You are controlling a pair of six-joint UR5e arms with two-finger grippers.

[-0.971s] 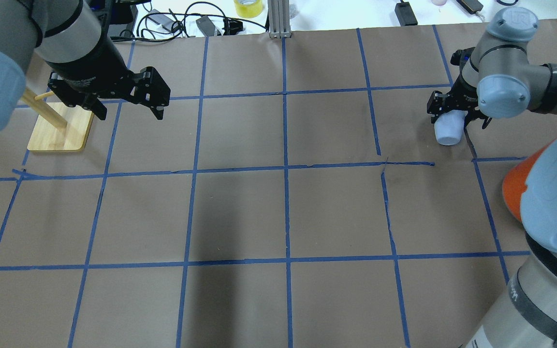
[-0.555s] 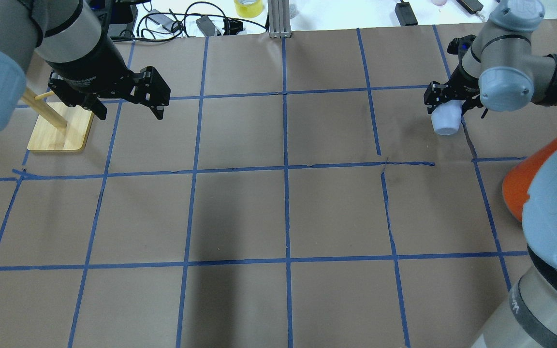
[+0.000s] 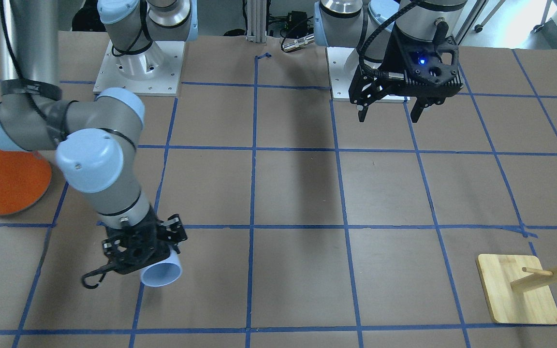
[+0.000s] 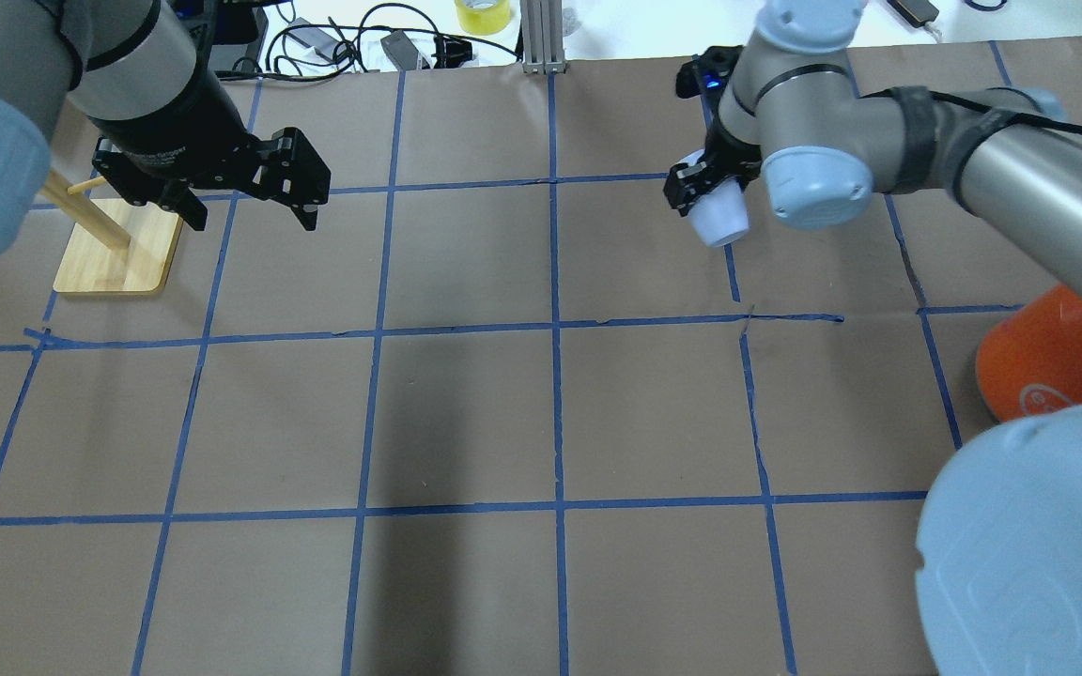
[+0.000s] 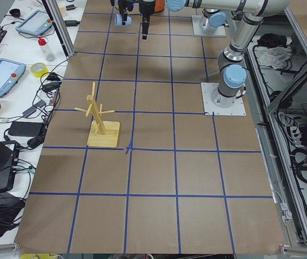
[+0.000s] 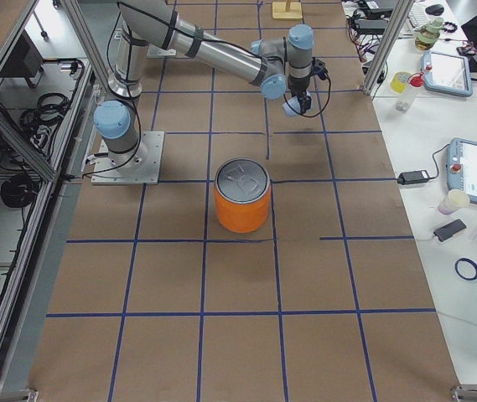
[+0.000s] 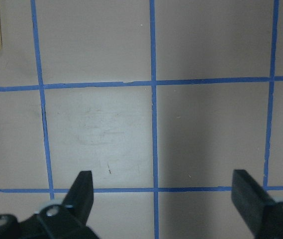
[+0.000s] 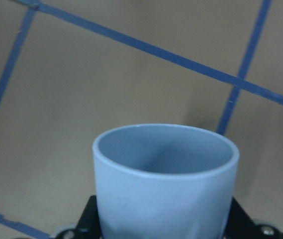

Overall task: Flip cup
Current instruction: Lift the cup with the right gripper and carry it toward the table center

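Small pale lavender-blue plastic cup (image 4: 719,218) sits in the right gripper (image 4: 703,197), whose fingers are clamped around its side. The open mouth points sideways and the cup body is tilted, lying across a blue tape line of the brown paper table (image 4: 466,413). It appears clear of the paper.

Left gripper (image 4: 253,218) hangs spread wide with nothing between its fingers, near the wooden peg rack (image 4: 114,249) and well apart from the cup.

Large orange can with silver top (image 6: 242,197) stands on the robot's side of the cup, also well apart.

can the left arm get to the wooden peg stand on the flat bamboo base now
Probably yes. The left gripper hangs open and empty above the table, the wooden peg stand is near it, and nothing lies between them. The right gripper holds the pale lavender plastic cup elsewhere.
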